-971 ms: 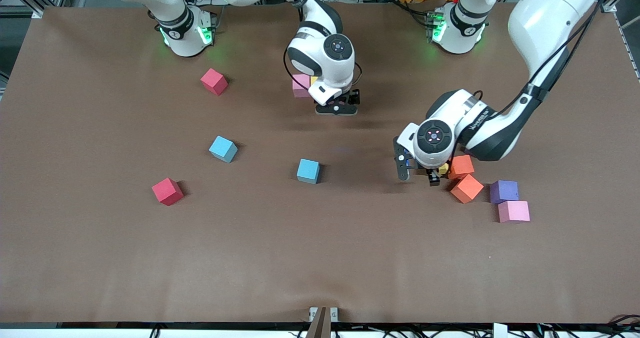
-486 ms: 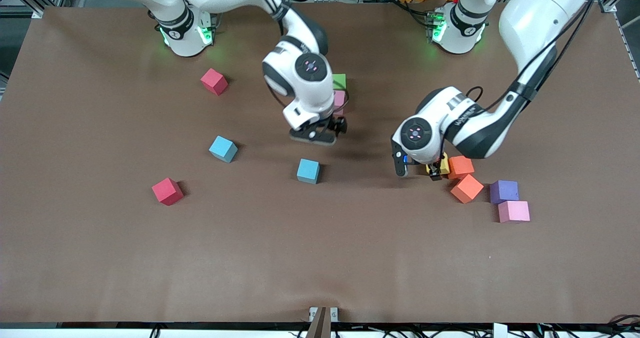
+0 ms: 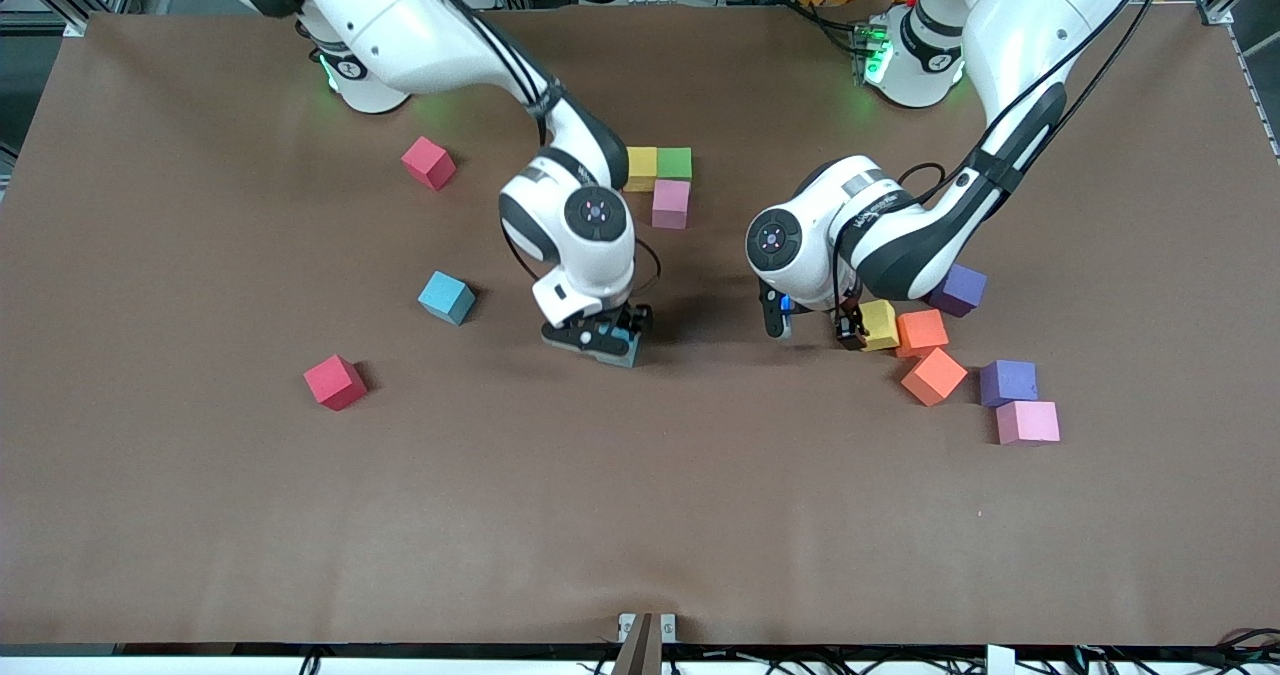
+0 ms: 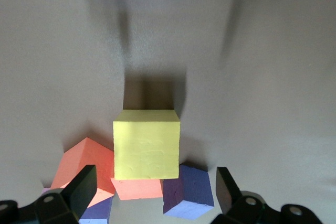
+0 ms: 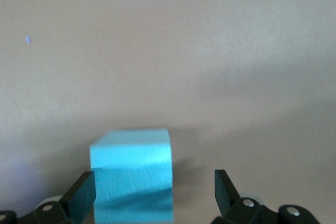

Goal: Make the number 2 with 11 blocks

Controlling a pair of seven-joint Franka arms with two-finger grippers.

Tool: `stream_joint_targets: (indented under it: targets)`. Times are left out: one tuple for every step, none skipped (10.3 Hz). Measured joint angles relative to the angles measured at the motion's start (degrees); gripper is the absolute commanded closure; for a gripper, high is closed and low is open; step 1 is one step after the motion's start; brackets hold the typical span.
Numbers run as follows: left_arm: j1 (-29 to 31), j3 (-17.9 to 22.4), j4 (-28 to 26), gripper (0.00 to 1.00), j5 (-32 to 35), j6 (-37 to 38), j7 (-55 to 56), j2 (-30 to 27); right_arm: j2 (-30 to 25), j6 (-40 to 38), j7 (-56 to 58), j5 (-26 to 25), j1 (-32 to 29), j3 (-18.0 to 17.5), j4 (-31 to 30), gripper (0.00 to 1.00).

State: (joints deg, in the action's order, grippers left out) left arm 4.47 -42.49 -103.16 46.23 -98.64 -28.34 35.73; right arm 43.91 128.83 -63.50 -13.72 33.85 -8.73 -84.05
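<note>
Blocks lay scattered over the table [image 3: 200, 515], and the number 2 was barely begun: a yellow cube [image 3: 641, 167] and a green cube [image 3: 675, 163] sat side by side toward the robots' bases, a pink cube [image 3: 670, 203] touching the green one on its camera side. Another pink cube, hidden by the right arm, sat against the yellow one's other side. Everything else was loose.

The right gripper [image 3: 598, 336] was down over a light blue cube [image 3: 622, 347] near the table's middle, jaws wide apart with the cube between them in the right wrist view, nothing gripped yet. The cube sat off-centre toward one finger [image 5: 79, 198], so that finger could have clipped its top or shoved it askew when the jaws came together.

The left gripper [image 3: 812, 323] hung just beside a second yellow cube [image 3: 880, 324], jaws equally wide, holding nothing. That cube was crowded: an orange cube [image 3: 921, 330] touched it, with a second orange [image 3: 934, 376] and a purple cube [image 3: 958, 289] close by. A finger coming down there could have landed on a neighbour, dragged it along, or pinched two cubes at once.

Toward the right arm's end lay two red cubes [image 3: 428, 162] [image 3: 335, 382] and another light blue [image 3: 446, 297]; another purple [image 3: 1008, 382] and a pink [image 3: 1027, 422] sat toward the left arm's end.
</note>
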Motion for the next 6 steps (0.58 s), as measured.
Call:
stream_joint_targets:
  targets:
    - [0.0, 0.1, -0.1, 0.0, 0.9, 0.0, 0.0, 0.3, 1.2, 0.0, 0.0, 0.0, -0.3, 0.1, 1.9, 0.0]
    - [0.0, 0.2, -0.2, 0.0, 1.5, 0.0, 0.0, 0.9, 1.8, -0.1, 0.0, 0.0, -0.6, 0.1, 2.9, 0.0]
    - [0.1, 0.2, -0.2, 0.0, 2.2, 0.0, 0.0, 1.6, 1.9, -0.1, 0.0, 0.0, -0.9, 0.1, 3.3, 0.0]
    - [0.1, 0.2, -0.2, 0.0, 2.7, 0.0, 0.0, 2.3, 2.0, -0.1, 0.0, 0.0, -0.9, 0.1, 3.3, 0.0]
    - [0.1, 0.2, -0.2, 0.0, 3.2, 0.0, 0.0, 2.8, 2.4, -0.1, 0.0, 0.0, -0.9, 0.0, 3.3, 0.0]
    - [0.1, 0.3, -0.2, 0.0, 3.5, 0.0, 0.0, 3.3, 2.9, -0.1, 0.0, 0.0, -0.7, -0.1, 3.4, 0.0]
